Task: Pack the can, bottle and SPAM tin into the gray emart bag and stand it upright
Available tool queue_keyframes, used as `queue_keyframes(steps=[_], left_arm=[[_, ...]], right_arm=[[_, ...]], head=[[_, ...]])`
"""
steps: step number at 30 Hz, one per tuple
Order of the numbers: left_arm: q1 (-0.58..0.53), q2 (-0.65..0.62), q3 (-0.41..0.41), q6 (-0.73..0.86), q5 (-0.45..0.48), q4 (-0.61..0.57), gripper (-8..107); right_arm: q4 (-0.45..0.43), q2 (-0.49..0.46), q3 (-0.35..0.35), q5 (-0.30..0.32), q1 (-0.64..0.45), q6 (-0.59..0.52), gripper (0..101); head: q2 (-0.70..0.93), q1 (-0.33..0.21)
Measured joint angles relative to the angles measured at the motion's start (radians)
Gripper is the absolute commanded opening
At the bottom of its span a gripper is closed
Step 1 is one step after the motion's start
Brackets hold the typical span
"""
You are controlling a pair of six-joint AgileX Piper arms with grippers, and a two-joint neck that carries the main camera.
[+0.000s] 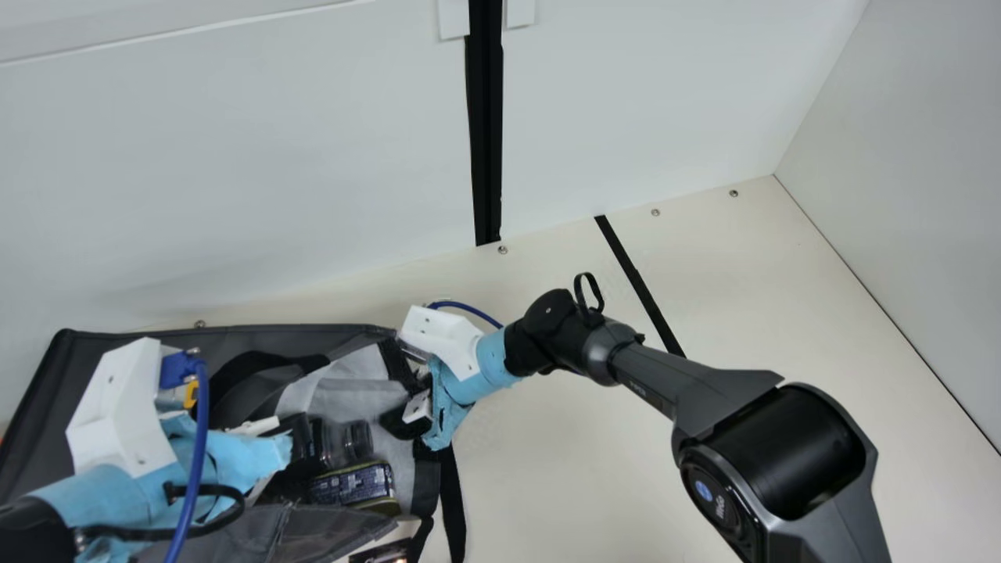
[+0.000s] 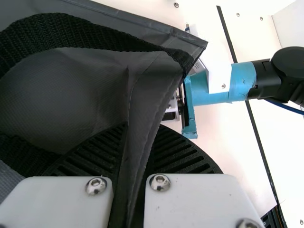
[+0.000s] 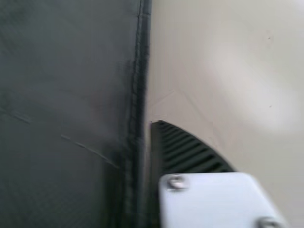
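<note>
The gray emart bag point(image 1: 328, 532) lies spread at lower left in the main view. In its mouth are the SPAM tin point(image 1: 352, 483), blue with a yellow-green rim, and a dark shiny cylinder point(image 1: 344, 442) that could be bottle or can. My left gripper point(image 1: 295, 450) is over the bag. In the left wrist view, my left gripper point(image 2: 128, 152) is shut on a bag wall fold point(image 2: 142, 99). At the bag's right side stands my right gripper point(image 1: 405, 403). In the right wrist view, my right gripper point(image 3: 148, 142) is closing on the bag's edge point(image 3: 138, 85), one finger hidden behind fabric.
A dark printed item point(image 1: 383, 552) lies at the bottom edge beside the bag. Black straps point(image 1: 451, 500) hang over the cream table point(image 1: 563, 469). White walls stand behind and at the right, and a black strip point(image 1: 637, 281) crosses the table beyond my right arm.
</note>
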Motion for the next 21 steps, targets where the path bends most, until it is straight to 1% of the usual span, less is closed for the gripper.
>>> queue_keyframes(steps=[9, 21], left_arm=[[0.000, 0.000, 0.000, 0.000, 0.000, 0.000, -8], [0.000, 0.000, 0.000, 0.000, 0.000, 0.000, -8]], right_arm=[[0.000, -0.055, 0.077, 0.039, -0.032, 0.039, 0], [0.008, -0.182, 0.205, 0.119, -0.096, 0.080, 0]], head=[[0.000, 0.000], [0.000, 0.000]])
